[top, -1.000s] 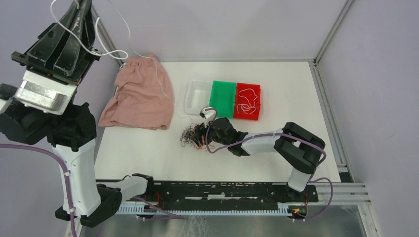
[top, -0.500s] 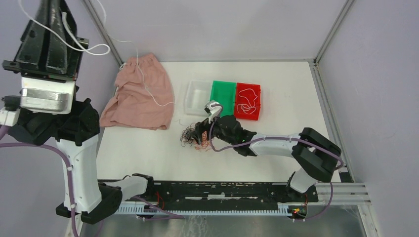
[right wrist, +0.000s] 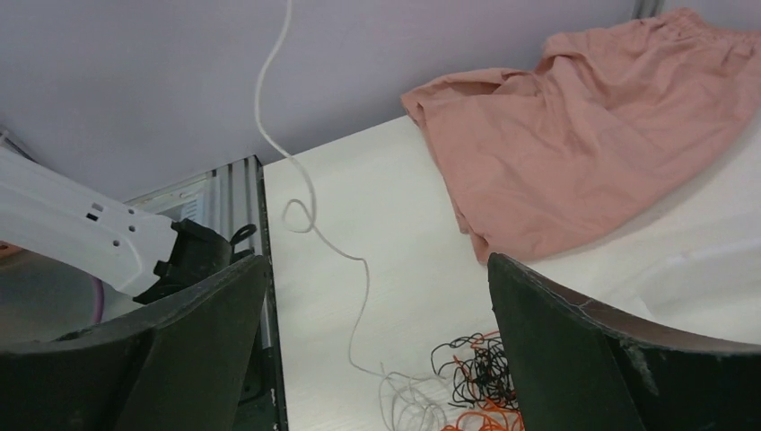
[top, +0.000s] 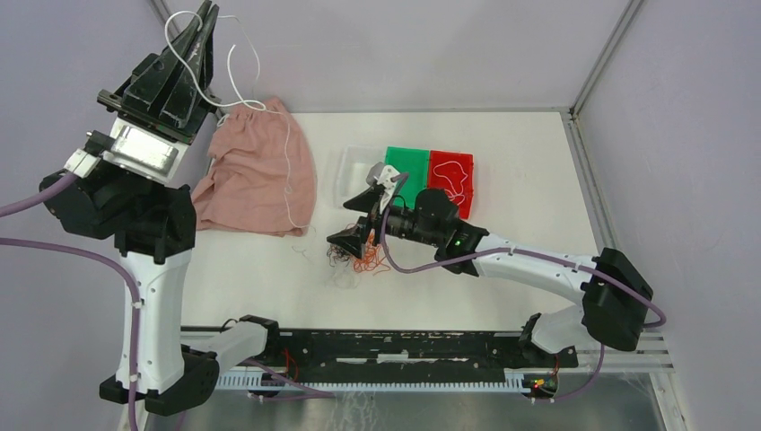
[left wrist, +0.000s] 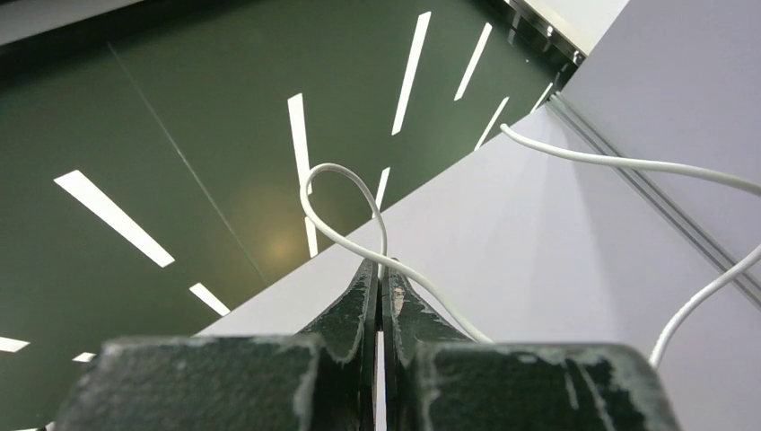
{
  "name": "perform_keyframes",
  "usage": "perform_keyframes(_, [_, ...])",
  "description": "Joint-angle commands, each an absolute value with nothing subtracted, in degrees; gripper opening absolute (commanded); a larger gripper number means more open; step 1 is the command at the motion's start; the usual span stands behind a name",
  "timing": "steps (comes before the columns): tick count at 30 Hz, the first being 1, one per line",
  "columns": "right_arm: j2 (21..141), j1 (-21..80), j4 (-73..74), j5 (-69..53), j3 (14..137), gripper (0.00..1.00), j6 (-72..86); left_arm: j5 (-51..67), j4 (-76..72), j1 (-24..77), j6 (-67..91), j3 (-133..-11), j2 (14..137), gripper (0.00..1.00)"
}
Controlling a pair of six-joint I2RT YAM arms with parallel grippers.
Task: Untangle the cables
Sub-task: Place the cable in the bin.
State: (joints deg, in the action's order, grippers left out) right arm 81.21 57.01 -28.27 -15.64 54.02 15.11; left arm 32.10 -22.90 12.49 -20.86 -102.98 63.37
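Note:
A tangled clump of white, black and orange-red cables [top: 352,258] lies on the white table; it also shows in the right wrist view [right wrist: 467,382]. My left gripper [top: 205,20] is raised high at the back left, shut on a white cable [left wrist: 345,211] that hangs down across the pink cloth to the clump [top: 289,171]. In the right wrist view this white cable [right wrist: 359,296] runs up from the clump. My right gripper [top: 359,220] is open and empty, well above the clump. Another white cable [top: 451,190] lies in the red bin.
A pink cloth [top: 247,184] lies at the back left of the table. A clear bin [top: 350,171], a green bin [top: 408,166] and a red bin [top: 453,175] stand in a row behind the clump. The enclosure walls and metal frame bound the table.
My left gripper has swung right and tilted, still holding the white cable. My right gripper has let go of the clump, opened and lifted toward the bins.

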Motion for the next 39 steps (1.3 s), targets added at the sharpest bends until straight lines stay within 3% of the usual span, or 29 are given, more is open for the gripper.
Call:
perform_keyframes(1, [81.1, 57.3, -30.3, -20.3, 58.5, 1.0, 15.6, 32.7, -23.0, 12.6, -17.5, -102.2, 62.3, 0.03])
perform_keyframes(9, [87.7, 57.2, -30.9, -25.5, 67.9, 0.99, 18.0, 33.1, -22.2, 12.6, -17.7, -101.6, 61.8, 0.03])
perform_keyframes(18, [93.6, 57.4, -19.1, -22.4, 77.1, 0.88, 12.0, 33.7, -22.1, 12.6, -17.6, -102.0, 61.5, 0.03])
perform_keyframes(29, [97.5, 57.4, -12.9, -31.3, 82.1, 0.75, 14.3, 34.1, -22.1, 12.6, -17.8, -102.2, 61.9, 0.03])
perform_keyframes(31, [98.4, 57.5, -11.0, -30.8, 83.3, 0.67, 14.3, 34.1, -22.1, 12.6, -17.8, -101.9, 61.6, 0.03])
perform_keyframes(32, [98.8, 57.5, -10.0, -30.3, 84.1, 0.57, 14.3, 34.1, -22.1, 12.6, -17.8, -101.7, 61.5, 0.03])
perform_keyframes(36, [98.4, 57.1, -6.6, -24.7, 86.7, 0.02, 14.1, 34.0, -21.5, 12.6, -17.8, -100.9, 60.9, 0.03])
perform_keyframes(39, [95.3, 55.0, -6.9, -19.8, 87.1, 0.0, 16.1, 33.4, -19.2, 12.6, -17.4, -98.6, 59.2, 0.03])
